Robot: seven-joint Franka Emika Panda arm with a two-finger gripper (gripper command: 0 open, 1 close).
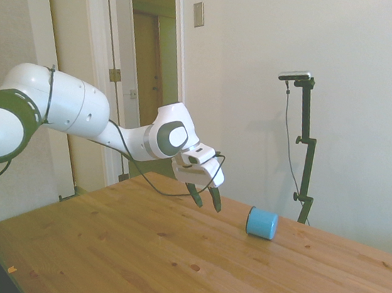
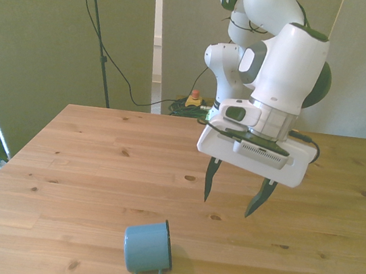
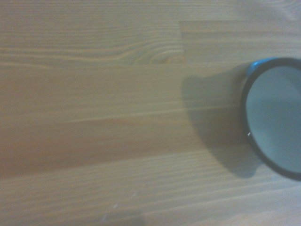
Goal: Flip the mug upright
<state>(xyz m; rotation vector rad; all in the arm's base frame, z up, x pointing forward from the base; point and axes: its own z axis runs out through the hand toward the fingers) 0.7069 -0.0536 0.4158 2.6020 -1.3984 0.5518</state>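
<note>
Mug [image 2: 147, 246] first, since it lies nearest in the front view: light blue, tipped over on its side on the wooden table [image 2: 97, 166], close to the near edge and a little toward the front view's left of middle. Its dark rim faces up-table and toward the front view's right, and its loop handle lies flat against the boards, pointing at the near edge. In the side view the same mug [image 1: 262, 223] shows as a short blue cylinder resting on its wall, with bare wood all around it. From the wrist camera only part of it [image 3: 275, 117] is caught at the border of the picture: the dark rim as a ring, the pale inside within it, a sliver of blue outside, and its shadow on the planks beside it. Farther back, the gripper [image 2: 231, 195] hangs above the table, clear of the surface and apart from the mug, to the front view's right of it. Its two dark fingers [image 2: 209, 180] point down with a wide gap between them and nothing in it, so it stands released. In the side view the gripper [image 1: 206, 199] is near the mug but not touching. Behind it the white arm [image 2: 285, 63] rises toward the wall.
</note>
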